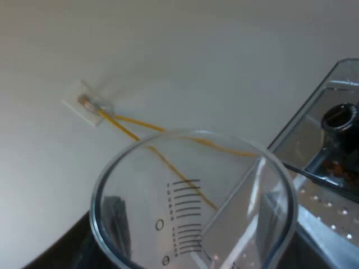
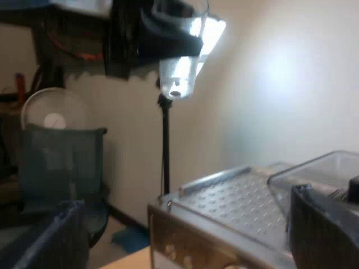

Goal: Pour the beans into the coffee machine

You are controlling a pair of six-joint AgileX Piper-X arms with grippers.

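Note:
My left gripper [image 2: 164, 40] is shut on a clear measuring glass [image 2: 178, 67], holding it high, off to the side of the espresso machine's dimpled metal top [image 2: 235, 193]. Close up, the glass [image 1: 193, 202] shows its round rim and printed scale, and I see no beans inside. Both dark fingers show through its wall. The clear bean hopper [image 1: 328, 134] stands beside the glass, with a few brown beans [image 1: 338, 167] at its bottom. My right gripper [image 2: 185, 227] hangs low by the machine, open, with nothing between its fingers.
Behind the glass is a pale wall with a small plate [image 1: 90, 103] and yellow cables. Beyond the machine stand a black pole [image 2: 164, 145], a round white fan [image 2: 55, 109] and a dark chair [image 2: 56, 162].

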